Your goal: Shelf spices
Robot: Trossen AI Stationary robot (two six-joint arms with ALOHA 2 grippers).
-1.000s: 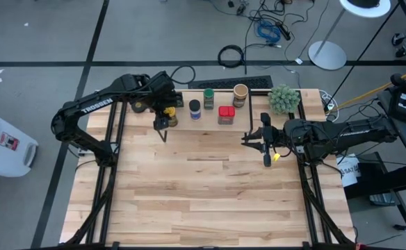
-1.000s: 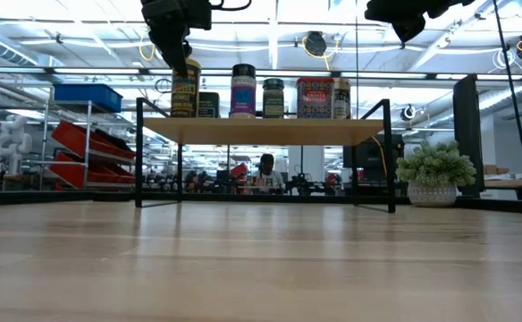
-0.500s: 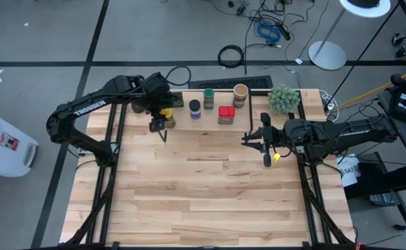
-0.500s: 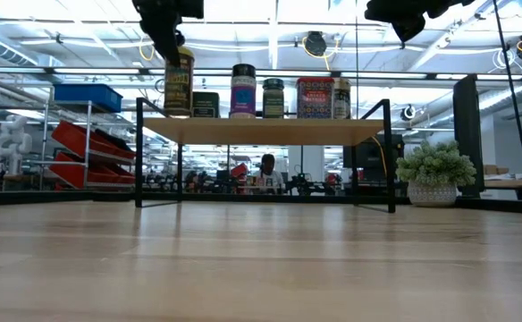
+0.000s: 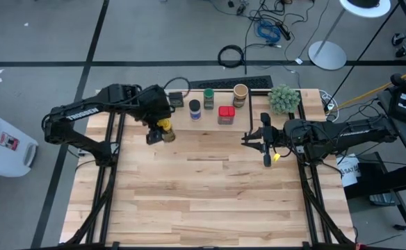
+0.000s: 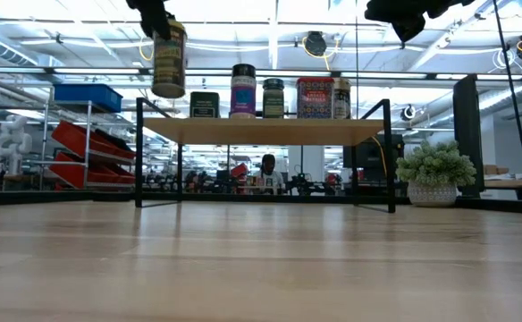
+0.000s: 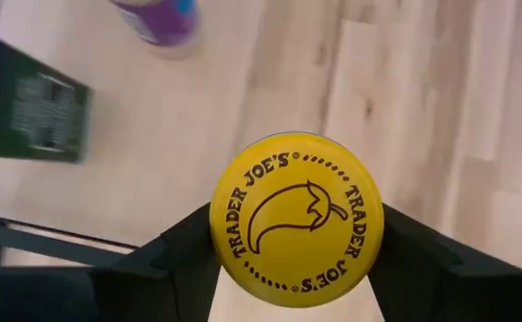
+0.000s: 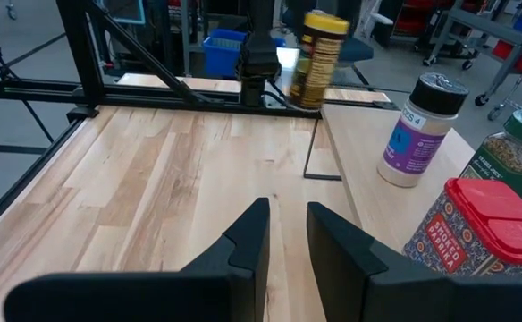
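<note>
My left gripper [image 5: 158, 132] is shut on the yellow-lidded jar [image 5: 165, 130], which hangs in the air [image 6: 168, 61] just off the shelf's left end, higher than its board [image 6: 265, 131]. On the board stand the dark boxy tin [image 6: 205, 105], the black-lidded jar [image 6: 243, 91], the green-lidded jar [image 6: 273, 98], the red square tin [image 6: 315, 97] and the tan-lidded jar [image 6: 341, 97]. My right gripper [image 5: 247, 139] waits in the air by the shelf's right part. Its fingers [image 8: 288, 233] stand a narrow gap apart, with nothing between them. My left gripper pinches the jar at its top, one finger [image 7: 176, 259] on each side just under the yellow lid [image 7: 297, 219]. The fingers come from above, slanting down. The jar hangs below them nearly upright, clear of both shelf and table.
A fuzzy green plant ball [image 5: 284, 98] in a pot sits at the table's far right. A keyboard [image 5: 238, 83] lies along the far edge behind the shelf. Bare wooden table [image 5: 203, 194] spreads over the whole near half.
My left gripper has lifted the yellow-lidded jar off the shelf's left end. It has carried the jar up and toward the table's near and left edges, so it now hangs clear of the board. The other containers have stayed in place.
</note>
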